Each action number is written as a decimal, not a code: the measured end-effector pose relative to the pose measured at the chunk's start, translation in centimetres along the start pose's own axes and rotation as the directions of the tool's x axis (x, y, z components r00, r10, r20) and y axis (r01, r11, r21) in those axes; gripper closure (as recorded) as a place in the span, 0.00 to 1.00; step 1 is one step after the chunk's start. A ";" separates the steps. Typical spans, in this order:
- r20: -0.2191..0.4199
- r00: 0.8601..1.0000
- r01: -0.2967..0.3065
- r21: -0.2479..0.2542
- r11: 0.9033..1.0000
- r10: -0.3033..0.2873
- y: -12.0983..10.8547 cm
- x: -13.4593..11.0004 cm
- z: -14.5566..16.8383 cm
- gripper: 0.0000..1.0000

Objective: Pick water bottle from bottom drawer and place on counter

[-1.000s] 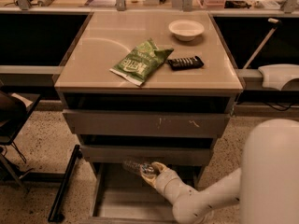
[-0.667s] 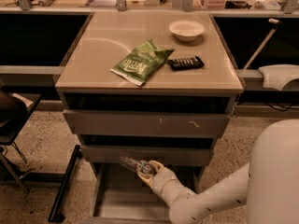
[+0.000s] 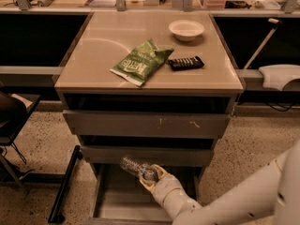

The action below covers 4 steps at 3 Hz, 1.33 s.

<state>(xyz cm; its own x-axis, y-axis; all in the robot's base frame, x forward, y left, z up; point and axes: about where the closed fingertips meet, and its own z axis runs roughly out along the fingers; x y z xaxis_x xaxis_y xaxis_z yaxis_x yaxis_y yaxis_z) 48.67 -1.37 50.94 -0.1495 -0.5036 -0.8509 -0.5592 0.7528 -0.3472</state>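
In the camera view, the lowest, shallow grey metal drawer (image 3: 117, 198) of the cabinet stands pulled out toward the camera, with its flat floor and low side walls showing. Over its back part hangs the gripper (image 3: 151, 177), with pale yellowish fingers on the end of a thick white arm (image 3: 220, 205) that reaches in from the lower right. The fingers are closed around one end of the small clear crinkled plastic water bottle (image 3: 132, 165). The bottle lies nearly level and points up and to the left, its free end just in front of the lower edge of the middle grey drawer front (image 3: 145, 154). It looks raised off the drawer floor, though whether it touches the drawer front cannot be told.

Above, the upper grey drawer front (image 3: 145, 124) juts out a little under the glossy tan-beige counter top (image 3: 93, 55). On the counter a crumpled green snack bag (image 3: 142, 62) lies near the middle, a black remote-like bar (image 3: 186, 63) sits just right of it, and a shallow white bowl (image 3: 186, 29) sits well behind the remote.

On the speckled floor to the left, a black bar (image 3: 65, 184) runs alongside the open drawer, and part of a dark chair (image 3: 9, 118) shows at the left edge. A white rounded shape (image 3: 281, 76) sits at the right edge, beside the counter.
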 end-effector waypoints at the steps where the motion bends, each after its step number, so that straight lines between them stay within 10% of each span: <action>1: -0.008 0.986 0.167 0.170 0.971 -0.168 -3.8 -2.6 -8.1 1.00; 2: -0.054 0.977 0.214 0.227 0.950 -0.207 -5.2 -2.2 -12.2 1.00; 3: -0.054 0.977 0.214 0.227 0.950 -0.207 -5.2 -2.2 -12.2 1.00; 4: -0.068 0.969 0.247 0.303 0.920 -0.238 -9.0 -4.3 -13.2 1.00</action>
<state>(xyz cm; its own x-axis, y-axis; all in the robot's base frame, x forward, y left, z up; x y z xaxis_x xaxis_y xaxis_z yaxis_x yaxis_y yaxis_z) 43.53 -11.56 62.90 -0.0671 -0.6957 -0.7152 -0.3048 0.6969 -0.6492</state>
